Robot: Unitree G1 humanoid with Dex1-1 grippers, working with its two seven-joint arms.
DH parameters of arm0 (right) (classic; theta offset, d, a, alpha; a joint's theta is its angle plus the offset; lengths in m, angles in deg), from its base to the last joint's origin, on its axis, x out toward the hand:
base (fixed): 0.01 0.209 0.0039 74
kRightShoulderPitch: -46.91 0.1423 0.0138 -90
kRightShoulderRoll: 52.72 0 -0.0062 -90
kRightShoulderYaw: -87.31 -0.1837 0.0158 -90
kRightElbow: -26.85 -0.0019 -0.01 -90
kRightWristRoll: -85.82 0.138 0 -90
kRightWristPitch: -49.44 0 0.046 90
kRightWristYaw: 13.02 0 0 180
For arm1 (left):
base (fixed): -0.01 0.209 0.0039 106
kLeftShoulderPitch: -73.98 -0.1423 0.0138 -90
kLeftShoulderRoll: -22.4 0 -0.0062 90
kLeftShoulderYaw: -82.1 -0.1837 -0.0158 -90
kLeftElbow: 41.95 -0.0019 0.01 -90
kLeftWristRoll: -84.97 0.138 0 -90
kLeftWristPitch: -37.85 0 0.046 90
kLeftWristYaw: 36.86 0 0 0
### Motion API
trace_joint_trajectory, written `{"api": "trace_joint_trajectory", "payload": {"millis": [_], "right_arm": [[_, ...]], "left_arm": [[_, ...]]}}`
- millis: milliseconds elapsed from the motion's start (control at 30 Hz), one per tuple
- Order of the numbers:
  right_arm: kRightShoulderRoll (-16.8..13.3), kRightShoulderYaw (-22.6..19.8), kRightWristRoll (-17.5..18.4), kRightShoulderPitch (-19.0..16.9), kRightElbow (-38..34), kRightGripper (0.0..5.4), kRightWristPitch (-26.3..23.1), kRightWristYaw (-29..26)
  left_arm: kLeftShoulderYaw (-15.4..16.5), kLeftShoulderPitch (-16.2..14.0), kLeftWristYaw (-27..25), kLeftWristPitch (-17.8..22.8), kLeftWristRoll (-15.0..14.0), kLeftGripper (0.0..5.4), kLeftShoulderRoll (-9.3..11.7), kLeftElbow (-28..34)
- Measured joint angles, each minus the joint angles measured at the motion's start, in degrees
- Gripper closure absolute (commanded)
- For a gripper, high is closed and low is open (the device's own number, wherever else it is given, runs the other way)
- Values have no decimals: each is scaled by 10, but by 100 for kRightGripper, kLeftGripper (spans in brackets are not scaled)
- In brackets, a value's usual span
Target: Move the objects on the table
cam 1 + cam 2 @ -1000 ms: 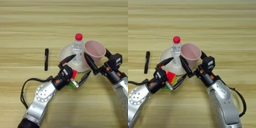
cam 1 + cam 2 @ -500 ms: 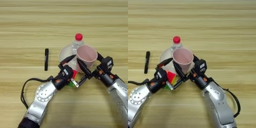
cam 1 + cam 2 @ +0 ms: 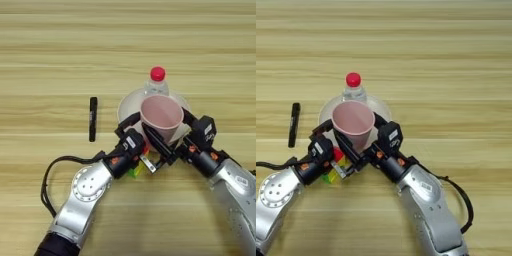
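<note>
Two tools work at the cream plate: the right tool is clamped on the pink cup over the plate, bottle at its 12 o'clock, so lower gently, while the left tool, fingers unclear, nears the cube at 7 o'clock on the tabletop.

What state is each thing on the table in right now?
Pink cup: upright, open, held by the right gripper over the plate.
Water bottle: standing, red cap on.
Puzzle cube: at the left gripper.
Plate: flat on the table.
Black pen: lying flat.
</note>
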Motion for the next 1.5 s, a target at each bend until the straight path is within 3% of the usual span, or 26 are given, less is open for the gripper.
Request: {"api": "trace_joint_trajectory", "payload": {"millis": [467, 867, 1500], "right_arm": [[2, 4, -7, 4, 11, 91, 10, 0], [7, 4, -7, 9, 20, 91, 13, 0], [9, 4, -8, 9, 22, 91, 14, 1]], "left_arm": [[8, 6, 0, 0, -1, 0, 0, 0], [12, 6, -8, -3, -13, 101, 0, 1], [15, 6, -13, -2, -15, 107, 0, 0]]}}
